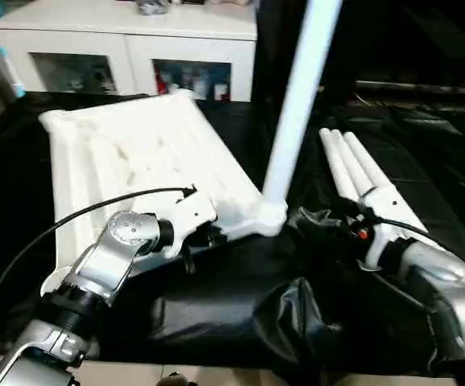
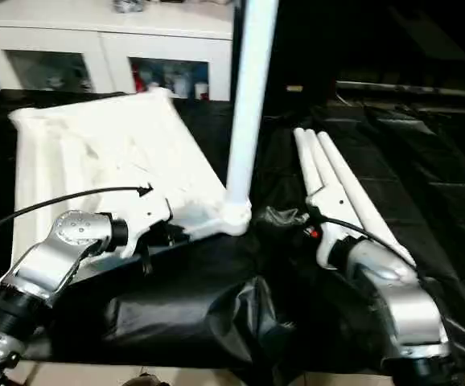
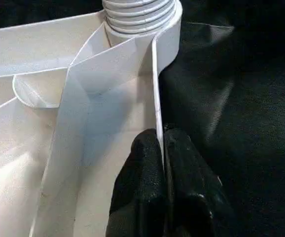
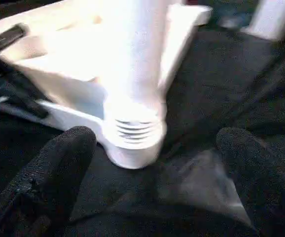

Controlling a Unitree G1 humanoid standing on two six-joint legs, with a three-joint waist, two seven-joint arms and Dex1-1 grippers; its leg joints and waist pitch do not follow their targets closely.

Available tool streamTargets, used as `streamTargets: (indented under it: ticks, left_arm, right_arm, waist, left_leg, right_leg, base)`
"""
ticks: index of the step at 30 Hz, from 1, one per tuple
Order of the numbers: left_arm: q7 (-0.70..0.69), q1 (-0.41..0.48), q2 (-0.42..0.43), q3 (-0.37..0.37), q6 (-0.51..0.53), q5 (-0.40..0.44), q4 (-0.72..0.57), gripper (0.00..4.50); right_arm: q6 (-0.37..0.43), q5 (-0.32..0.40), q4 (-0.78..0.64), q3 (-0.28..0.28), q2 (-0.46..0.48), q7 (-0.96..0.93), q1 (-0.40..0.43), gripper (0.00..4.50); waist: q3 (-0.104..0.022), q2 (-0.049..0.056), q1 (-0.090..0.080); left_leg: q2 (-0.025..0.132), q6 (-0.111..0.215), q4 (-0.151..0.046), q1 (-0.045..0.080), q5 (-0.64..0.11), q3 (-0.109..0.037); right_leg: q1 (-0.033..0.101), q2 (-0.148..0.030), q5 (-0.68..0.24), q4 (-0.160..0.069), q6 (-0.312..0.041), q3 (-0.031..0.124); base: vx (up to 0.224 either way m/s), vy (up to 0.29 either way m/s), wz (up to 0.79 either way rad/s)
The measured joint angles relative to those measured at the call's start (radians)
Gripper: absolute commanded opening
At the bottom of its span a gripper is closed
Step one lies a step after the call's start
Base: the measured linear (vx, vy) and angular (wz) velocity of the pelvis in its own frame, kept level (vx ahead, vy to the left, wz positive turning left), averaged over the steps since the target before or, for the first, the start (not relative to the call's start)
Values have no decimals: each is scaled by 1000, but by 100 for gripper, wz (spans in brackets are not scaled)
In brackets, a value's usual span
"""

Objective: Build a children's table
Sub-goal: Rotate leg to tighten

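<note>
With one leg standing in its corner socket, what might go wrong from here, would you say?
The upright leg may tip or bind in its socket, since the open right gripper isn't holding it. The left gripper pinches only the tabletop's thin rim, which could slip. Three spare legs lie near the right arm.

You see: black plastic sheet [image 1: 216,297] draped over work surface, crumpled at near edge; white cabinet [image 1: 128,36] with glass doors beyond far edge.
</note>
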Motion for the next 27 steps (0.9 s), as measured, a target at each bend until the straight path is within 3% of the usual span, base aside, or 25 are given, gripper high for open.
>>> streamTargets:
  ticks: [8,17,27]
  left_arm:
    - [-53,4,-2,-37,2,-8,-50,0]
    - [-70,4,6,-39,7,-8,-64,0]
    - [-71,4,7,-39,7,-8,-64,0]
  right_arm:
    - [-68,-54,152,68,8,37,-98,444]
    - [-99,-54,237,80,26,77,-149,444]
    - [-127,-44,279,80,43,110,-151,374]
  waist:
    - [1,-4,15]
    - [3,-8,18]
    - [3,-8,18]
  left_leg:
    - [1,1,-5,-4,8,1]
    - [2,1,-6,-5,9,2]
    - [2,1,-6,-5,9,2]
  right_leg:
    - [-4,0,2,0,0,-1]
    - [-5,0,2,-1,0,-1]
    - [-5,0,2,-1,0,-1]
  base:
    - [0,0,0]
    - [0,0,0]
    - [0,0,0]
